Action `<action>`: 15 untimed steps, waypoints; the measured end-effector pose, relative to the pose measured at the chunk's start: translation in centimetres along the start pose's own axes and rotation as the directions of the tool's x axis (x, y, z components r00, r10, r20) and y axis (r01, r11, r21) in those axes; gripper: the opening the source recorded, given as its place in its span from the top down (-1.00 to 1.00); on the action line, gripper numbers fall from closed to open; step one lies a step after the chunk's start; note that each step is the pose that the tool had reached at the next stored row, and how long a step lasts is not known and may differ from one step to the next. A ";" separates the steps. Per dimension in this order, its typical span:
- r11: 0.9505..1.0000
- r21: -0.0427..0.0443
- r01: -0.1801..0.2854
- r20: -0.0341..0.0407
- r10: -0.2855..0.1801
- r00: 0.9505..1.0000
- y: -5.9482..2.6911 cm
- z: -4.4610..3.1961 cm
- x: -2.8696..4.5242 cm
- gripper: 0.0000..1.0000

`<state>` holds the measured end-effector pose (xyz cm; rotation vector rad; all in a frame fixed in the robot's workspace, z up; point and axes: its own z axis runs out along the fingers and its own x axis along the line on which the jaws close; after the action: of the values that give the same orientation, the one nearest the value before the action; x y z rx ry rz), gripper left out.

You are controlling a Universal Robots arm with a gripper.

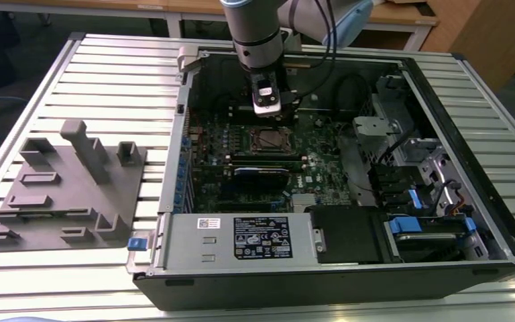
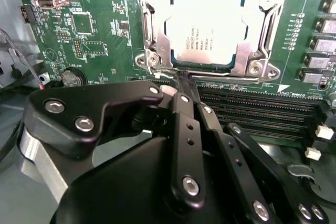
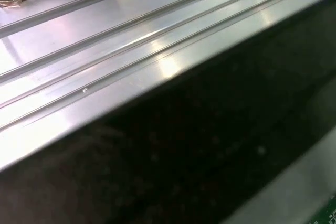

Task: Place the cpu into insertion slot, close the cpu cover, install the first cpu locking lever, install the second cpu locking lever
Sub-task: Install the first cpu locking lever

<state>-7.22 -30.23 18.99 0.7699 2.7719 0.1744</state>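
The cpu [image 2: 207, 27] lies flat in the insertion slot [image 1: 269, 139] on the green motherboard, its silver top showing through the window of the cpu cover [image 2: 257, 9]. The cover lies down over the chip. A thin wire locking lever [image 2: 210, 70] runs along the socket edge nearest my fingers. My gripper [image 2: 184, 77] is shut, its black tips together right at that lever's end by the socket corner; I cannot tell if they touch it. In the exterior view the gripper [image 1: 269, 113] hangs inside the open computer case, just behind the socket.
Black memory slots [image 2: 252, 114] run beside the socket. The power supply [image 1: 239, 238] fills the case's front, and drive bays [image 1: 418, 174] are on the exterior view's right. A grey fixture [image 1: 65, 188] rests on the slatted table [image 3: 105, 40], beside the dark case wall [image 3: 184, 145].
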 end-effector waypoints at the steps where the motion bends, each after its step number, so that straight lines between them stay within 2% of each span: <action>1: 1.000 0.000 0.000 0.000 0.000 1.000 0.00 0.00 0.00 0.79; 6: 1.000 -0.010 -0.003 -0.005 0.003 1.000 0.08 -0.29 -0.07 0.79; 15: 1.000 -0.011 -0.004 -0.007 0.004 1.000 0.47 -2.46 -0.55 0.79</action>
<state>-7.22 -30.23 21.55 0.7732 2.7735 0.1932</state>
